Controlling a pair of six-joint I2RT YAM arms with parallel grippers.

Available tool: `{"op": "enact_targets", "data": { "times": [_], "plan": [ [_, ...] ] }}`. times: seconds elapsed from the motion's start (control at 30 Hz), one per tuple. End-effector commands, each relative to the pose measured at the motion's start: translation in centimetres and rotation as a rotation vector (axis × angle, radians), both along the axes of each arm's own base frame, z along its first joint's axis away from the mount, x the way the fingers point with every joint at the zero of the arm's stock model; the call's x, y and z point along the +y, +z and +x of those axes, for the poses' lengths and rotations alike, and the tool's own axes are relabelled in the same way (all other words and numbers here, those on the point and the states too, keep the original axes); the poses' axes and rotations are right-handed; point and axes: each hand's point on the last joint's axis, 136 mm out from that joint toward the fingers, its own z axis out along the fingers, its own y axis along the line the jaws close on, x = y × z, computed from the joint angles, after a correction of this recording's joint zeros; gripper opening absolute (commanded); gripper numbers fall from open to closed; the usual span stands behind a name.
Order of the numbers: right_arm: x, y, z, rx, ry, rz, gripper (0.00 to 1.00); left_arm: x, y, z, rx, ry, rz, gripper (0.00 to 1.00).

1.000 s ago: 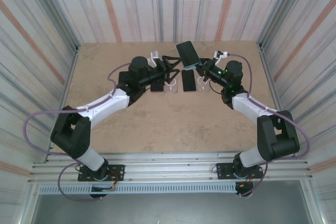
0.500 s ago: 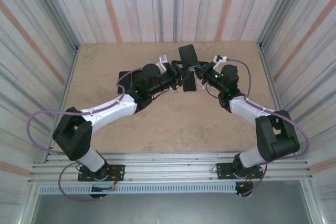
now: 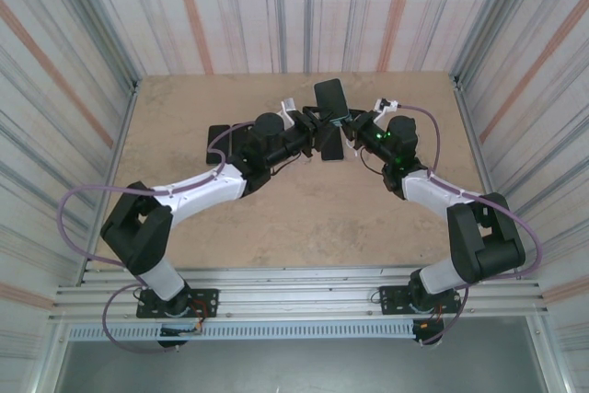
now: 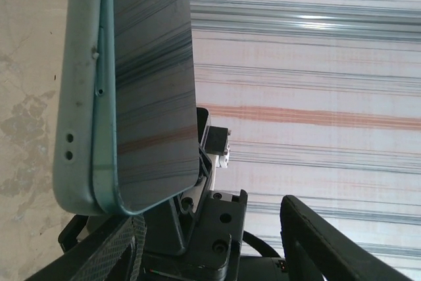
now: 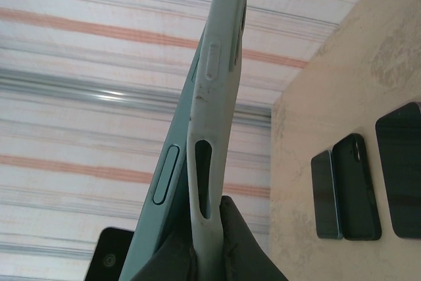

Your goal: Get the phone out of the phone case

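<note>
Right wrist: phone case (image 5: 212,129) upright between right gripper (image 5: 209,245) fingers, phone (image 5: 166,182) apparently inside.

Two arms meet at a raised phone case, one clamped on it and one spread

The right arm (image 3: 433,186) bends at the elbow and reaches inward from the right of the pale green rubbery phone case (image 5: 214,97). The right gripper (image 3: 350,124) has its jaws pinched tight on the case's lower edge and holds it on end in the air. The left arm (image 3: 198,190) stretches its white forearm in from the case's other side. The left gripper (image 3: 306,123) sits just beside the case with its dark fingers (image 4: 322,248) parted, and this one stands clear of the case.
</note>
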Motion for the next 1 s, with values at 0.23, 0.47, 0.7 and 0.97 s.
{"op": "enact_targets", "data": {
  "times": [0.23,0.47,0.7,0.97],
  "plan": [
    [0.9,3.7,-1.4,-0.171,-0.008,0.001,0.00,1.2,0.0,2.6,0.008,0.102,-0.048,0.57],
    [0.9,3.4,-1.8,-0.180,-0.051,-0.024,0.00,0.2,1.3,3.2,0.002,0.125,-0.087,0.53],
    [0.6,3.2,-1.8,-0.188,-0.074,-0.043,0.00,0.3,1.3,3.2,0.006,0.138,-0.088,0.29],
    [0.3,2.4,-1.2,-0.162,-0.097,-0.086,0.00,0.7,2.6,2.7,-0.021,0.140,-0.090,0.07]
  ]
}}
